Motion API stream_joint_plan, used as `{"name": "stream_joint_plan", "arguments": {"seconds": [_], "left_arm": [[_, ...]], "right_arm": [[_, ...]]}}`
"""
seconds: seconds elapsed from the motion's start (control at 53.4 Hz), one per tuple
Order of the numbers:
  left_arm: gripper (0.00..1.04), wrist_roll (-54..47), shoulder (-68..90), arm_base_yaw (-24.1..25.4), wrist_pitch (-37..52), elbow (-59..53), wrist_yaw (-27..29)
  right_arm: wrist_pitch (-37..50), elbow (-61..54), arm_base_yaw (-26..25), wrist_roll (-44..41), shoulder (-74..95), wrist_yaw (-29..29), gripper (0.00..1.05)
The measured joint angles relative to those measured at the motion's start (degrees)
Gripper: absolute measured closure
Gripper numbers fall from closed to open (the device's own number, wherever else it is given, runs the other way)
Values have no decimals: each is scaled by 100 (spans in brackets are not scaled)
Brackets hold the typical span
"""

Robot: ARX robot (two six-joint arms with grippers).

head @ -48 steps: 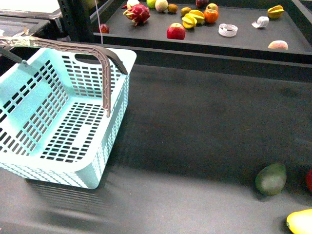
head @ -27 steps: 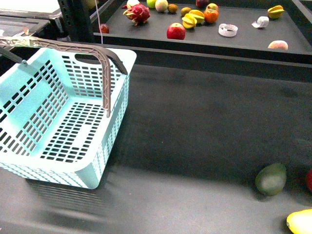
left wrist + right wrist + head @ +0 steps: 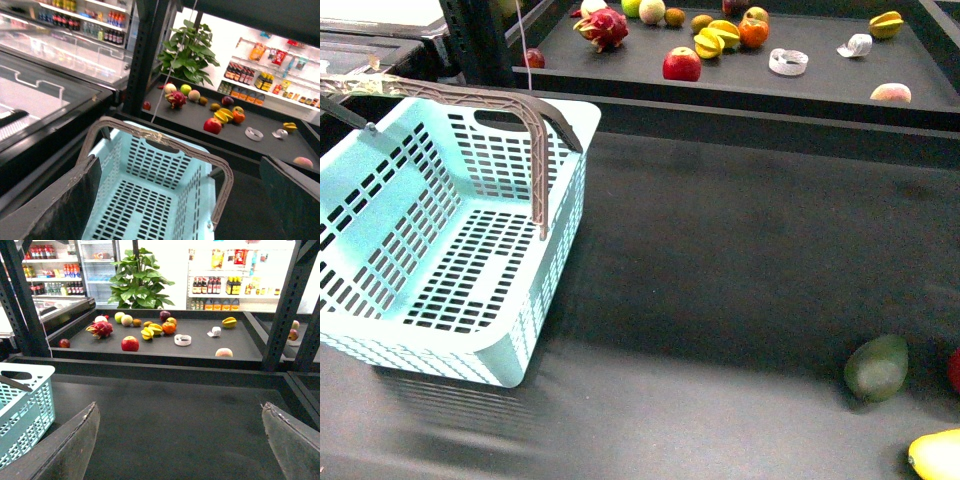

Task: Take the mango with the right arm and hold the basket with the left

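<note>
As viewed from front: mango (image 3: pixel 935 455) lower right, basket (image 3: pixel 562 225) left, well apart; left pincer (image 3: pixel 178 167) apart, right pincer (image 3: pixel 178 410) apart, both empty.

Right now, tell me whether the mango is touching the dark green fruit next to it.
Apart. The front view shows a strip of bare table between the mango and the green fruit.

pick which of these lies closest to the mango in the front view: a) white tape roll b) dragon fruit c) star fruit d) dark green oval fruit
d: the dark green oval fruit lies just beyond the mango on the near surface, while the other three sit on the far tray.
</note>
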State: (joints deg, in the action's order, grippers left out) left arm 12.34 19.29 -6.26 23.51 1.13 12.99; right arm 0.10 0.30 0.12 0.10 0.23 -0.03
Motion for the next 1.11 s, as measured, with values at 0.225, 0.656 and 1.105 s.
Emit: {"name": "stream_joint_plan", "arguments": {"seconds": [0.225, 0.656, 1.105], "left_arm": [[6, 750, 3718, 188, 2151, 363, -170], [6, 1851, 7318, 92, 2817, 2284, -481], [6, 2776, 9337, -177, 2496, 4301, -503]], "right_arm": [[0, 0, 0, 0, 0, 0, 8], [0, 0, 0, 0, 0, 0, 8], [0, 0, 0, 0, 0, 0, 8]]}}
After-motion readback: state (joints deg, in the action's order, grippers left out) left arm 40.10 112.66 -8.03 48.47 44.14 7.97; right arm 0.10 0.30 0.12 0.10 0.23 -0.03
